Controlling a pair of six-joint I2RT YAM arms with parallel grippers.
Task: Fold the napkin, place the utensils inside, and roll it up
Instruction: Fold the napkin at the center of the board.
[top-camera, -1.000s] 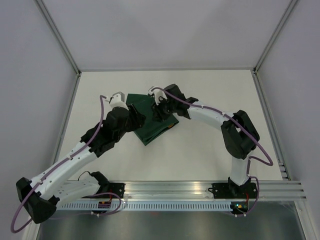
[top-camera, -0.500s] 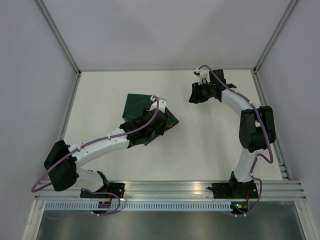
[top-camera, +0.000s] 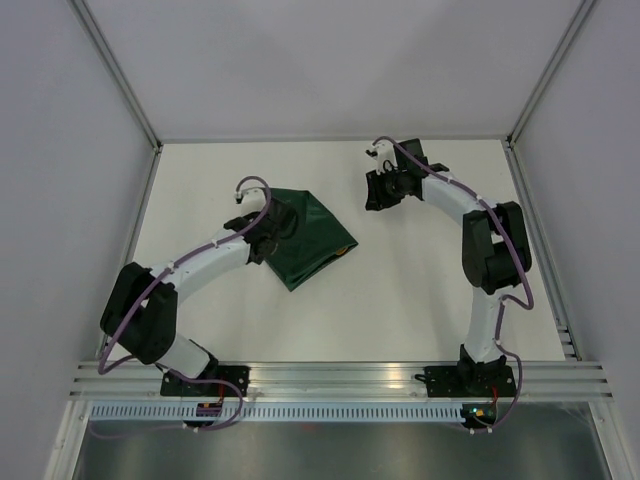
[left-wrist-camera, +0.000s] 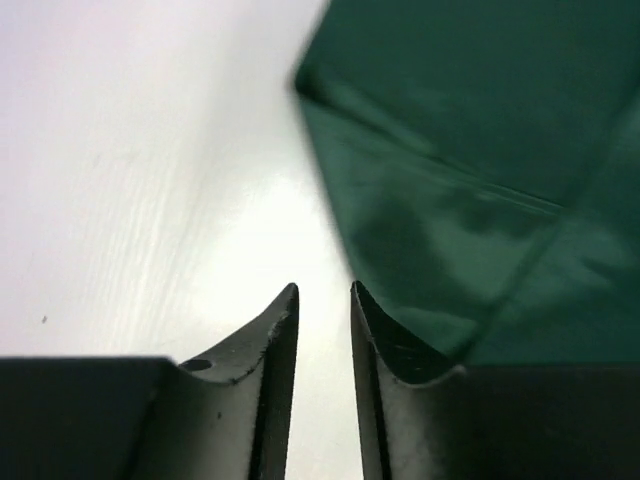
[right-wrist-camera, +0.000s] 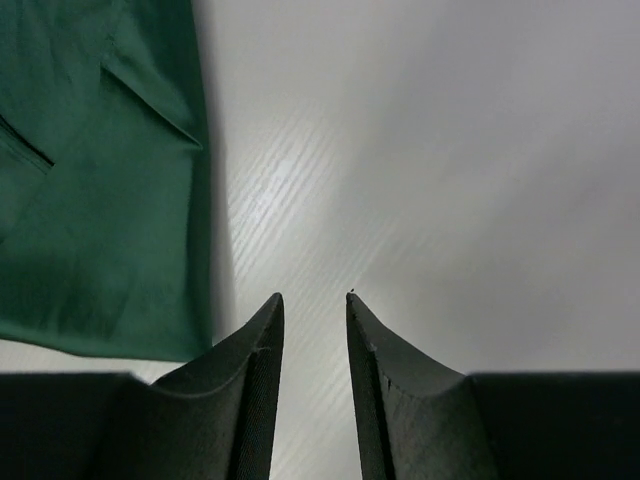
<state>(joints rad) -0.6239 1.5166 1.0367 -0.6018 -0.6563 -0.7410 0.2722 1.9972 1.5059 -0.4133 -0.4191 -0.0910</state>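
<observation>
The dark green napkin (top-camera: 315, 238) lies folded on the white table, left of centre. It also shows in the left wrist view (left-wrist-camera: 470, 150) and the right wrist view (right-wrist-camera: 90, 180). A small orange-brown tip (top-camera: 346, 250) pokes out at its right edge; no utensil shows otherwise. My left gripper (top-camera: 270, 228) sits low at the napkin's left edge, its jaws (left-wrist-camera: 323, 288) a narrow gap apart with only table between them. My right gripper (top-camera: 376, 195) hovers right of and behind the napkin, apart from it, its jaws (right-wrist-camera: 314, 295) narrowly apart and empty.
The white table (top-camera: 420, 290) is walled by pale panels with metal posts at the back corners. A metal rail (top-camera: 340, 380) with both arm bases runs along the near edge.
Both grippers have left the napkin's top. The left one pulled back from its right part to its left edge. The right one swung to the back right, then came partly back left.
</observation>
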